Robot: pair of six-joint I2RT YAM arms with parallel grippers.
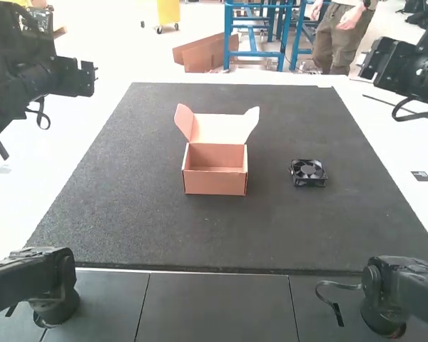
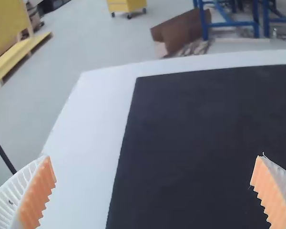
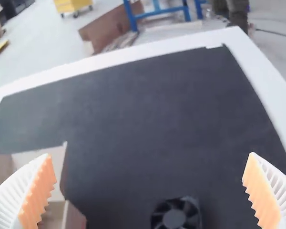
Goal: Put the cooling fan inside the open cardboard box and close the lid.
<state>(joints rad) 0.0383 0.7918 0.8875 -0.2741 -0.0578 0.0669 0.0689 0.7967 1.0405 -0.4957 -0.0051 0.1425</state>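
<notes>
Sitting well inside mat (image 1: 128, 206) edges, open box (image 1: 215, 178), cooling fan (image 1: 308, 172) beside, apart

Tan cardboard box (image 1: 215, 169) mid-frame, black cooling fan (image 1: 308, 172) right of it, speckled black mat (image 1: 128, 206), white worktop (image 1: 71, 157). Ribbed white with orange pads (image 2: 38, 191): left tool (image 2: 152, 162), right tool (image 3: 148, 157).

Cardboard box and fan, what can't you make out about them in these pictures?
Floor of the cardboard box: in the high view its own front wall hides most of the inside.
The cooling fan: in the high view it is too small to tell whether it has a cable.
Near part of the fan: in the right wrist view the picture's edge cuts it off.
Box in the left wrist view: a sliver at the edge, the rest cut off.
</notes>
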